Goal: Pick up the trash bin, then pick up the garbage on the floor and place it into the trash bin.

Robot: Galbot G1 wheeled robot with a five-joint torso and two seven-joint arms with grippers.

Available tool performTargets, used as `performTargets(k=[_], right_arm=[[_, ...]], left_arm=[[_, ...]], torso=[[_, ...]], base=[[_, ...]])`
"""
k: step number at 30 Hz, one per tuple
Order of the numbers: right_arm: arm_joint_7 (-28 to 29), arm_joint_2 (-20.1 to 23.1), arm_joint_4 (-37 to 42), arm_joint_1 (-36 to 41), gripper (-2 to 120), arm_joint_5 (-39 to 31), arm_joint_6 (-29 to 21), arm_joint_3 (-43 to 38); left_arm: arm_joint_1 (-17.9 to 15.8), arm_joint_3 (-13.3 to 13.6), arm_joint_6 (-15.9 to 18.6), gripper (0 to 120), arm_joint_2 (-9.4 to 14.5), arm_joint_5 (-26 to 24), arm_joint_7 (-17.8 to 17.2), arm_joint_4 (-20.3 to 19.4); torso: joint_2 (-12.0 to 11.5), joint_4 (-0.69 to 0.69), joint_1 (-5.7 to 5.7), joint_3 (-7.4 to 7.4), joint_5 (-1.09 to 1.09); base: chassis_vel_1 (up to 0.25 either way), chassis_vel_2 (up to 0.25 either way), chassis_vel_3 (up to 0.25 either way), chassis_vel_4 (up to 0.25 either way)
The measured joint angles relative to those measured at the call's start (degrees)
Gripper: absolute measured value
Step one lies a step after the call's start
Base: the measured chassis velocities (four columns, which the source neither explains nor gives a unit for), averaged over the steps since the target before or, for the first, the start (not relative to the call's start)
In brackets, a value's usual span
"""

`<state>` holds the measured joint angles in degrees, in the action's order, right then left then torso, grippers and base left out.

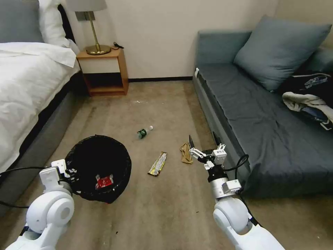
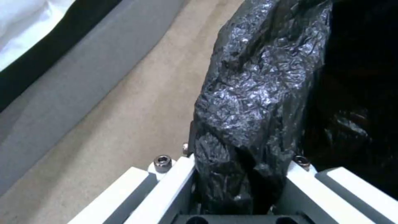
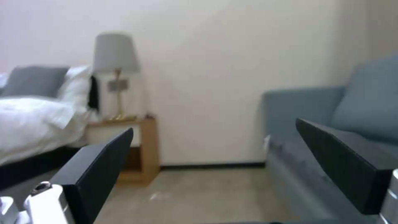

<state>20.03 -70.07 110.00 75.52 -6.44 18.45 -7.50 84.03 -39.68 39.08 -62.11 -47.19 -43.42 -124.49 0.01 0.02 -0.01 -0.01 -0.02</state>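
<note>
The left gripper (image 2: 240,186) pinches the trash bin (image 1: 99,166) rim, lower left. The right gripper (image 1: 204,144), spread wide at frame middle, must drop onto the tan paper (image 1: 186,153) next.

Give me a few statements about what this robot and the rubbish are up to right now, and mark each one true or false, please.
1. The left gripper is clamped on the trash bin at its bag-lined rim. True.
2. The right gripper is holding the crumpled tan paper. False: its fingers are spread open and empty, and the paper lies on the carpet beside it.
3. A red-and-white wrapper is already inside the bin. True.
4. The small bottle sits on the sofa. False: it lies on the floor.
5. The yellow-silver snack wrapper lies on the carpet. True.
</note>
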Motion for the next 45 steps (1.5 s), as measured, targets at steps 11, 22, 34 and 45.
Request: performTargets(k=[11, 22, 34, 45], right_arm=[[0.34, -2.64, -0.38, 7.07, 100, 3.91, 2.0, 0.2], [0.16, -2.79, 0.0, 8.68, 100, 5.1, 2.05, 0.43], [0.34, -3.7, -0.66, 10.23, 100, 6.53, 1.97, 1.55], [0.19, -4.18, -2.18, 9.7, 100, 6.67, 1.79, 2.68]], left_arm=[[0.55, 0.32, -0.01, 1, -0.81, 0.11, 0.02, -0.59], [1.07, 0.27, -0.01, 1, -1.18, 0.39, 0.02, -1.05], [0.81, 0.06, -0.01, 1, -1.06, 0.39, 0.02, -0.96], [0.27, 0.57, -0.01, 1, -1.15, 0.39, -0.01, 0.15]], torso=[[0.0, -0.03, 0.0, 0.01, 0.02], [-0.01, -0.02, 0.0, 0.01, 0.01], [-0.01, -0.03, 0.0, 0.01, 0.02], [-0.01, -0.02, 0.0, 0.01, 0.02]], base=[[0.0, 0.0, 0.0, 0.0], [0.0, 0.0, 0.0, 0.0], [0.0, 0.0, 0.0, 0.0], [0.0, 0.0, 0.0, 0.0]])
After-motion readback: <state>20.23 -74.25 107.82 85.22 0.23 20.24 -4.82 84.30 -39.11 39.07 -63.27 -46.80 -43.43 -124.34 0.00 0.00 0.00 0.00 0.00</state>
